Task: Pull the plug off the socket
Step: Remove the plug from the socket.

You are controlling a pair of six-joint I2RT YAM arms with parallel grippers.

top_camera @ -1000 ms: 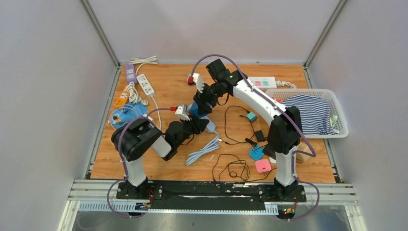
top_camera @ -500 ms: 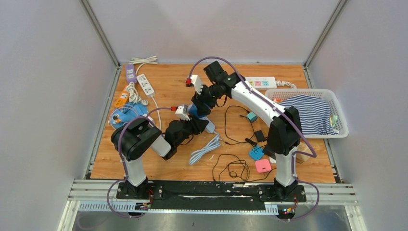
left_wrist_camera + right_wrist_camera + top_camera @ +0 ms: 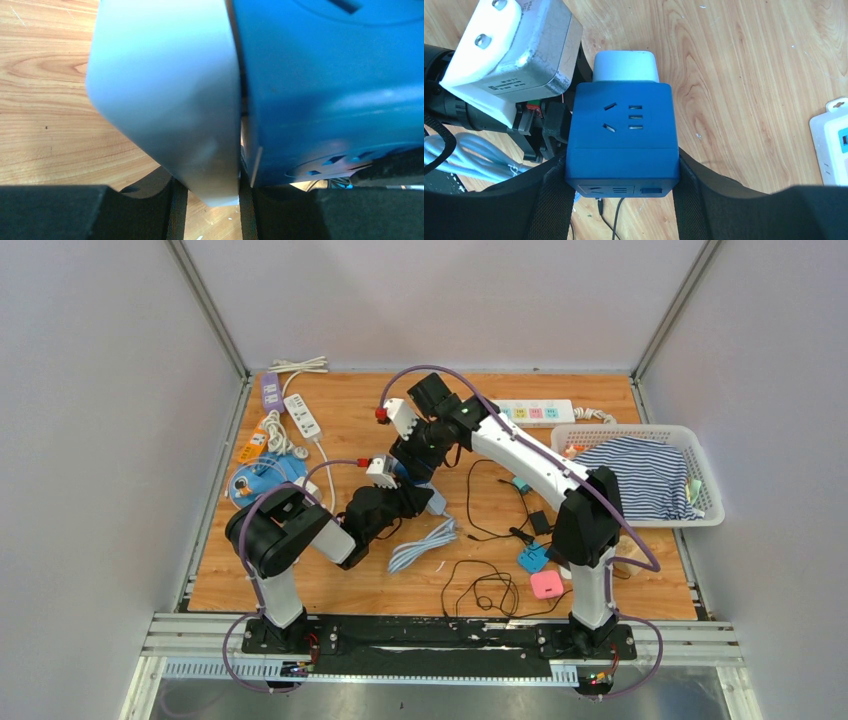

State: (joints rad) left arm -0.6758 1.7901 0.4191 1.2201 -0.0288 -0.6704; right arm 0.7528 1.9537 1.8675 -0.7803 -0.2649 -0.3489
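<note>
Works over wooden table (image 3: pixel 345 400), centre-left, within both arms' reach | clamps blue socket cube (image 3: pixel 621 125) side-to-side in right gripper (image 3: pixel 621 172) as anchor | pinches pale plug (image 3: pixel 165 90) in left gripper (image 3: pixel 212 205) for the opposing pull | shows only a thin seam there, not yet unplugged

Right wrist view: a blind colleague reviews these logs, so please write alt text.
A blue socket cube sits clamped in the right gripper, a pale grey plug seated in its far face. The left arm's camera housing crowds the upper left, above a wooden table.
</note>
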